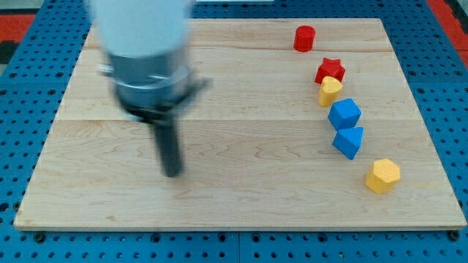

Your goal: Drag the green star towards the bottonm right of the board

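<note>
No green star shows in the camera view; the blurred arm body at the view's upper left may hide part of the board. My tip moves low over the wooden board at the view's left-centre, far to the left of all the blocks. The blocks lie in a line down the view's right: a red cylinder, a red star, a yellow heart-like block, a blue cube, a blue triangular block and a yellow hexagon.
The board lies on a blue perforated table. The arm's grey and white body is blurred over the board's upper left.
</note>
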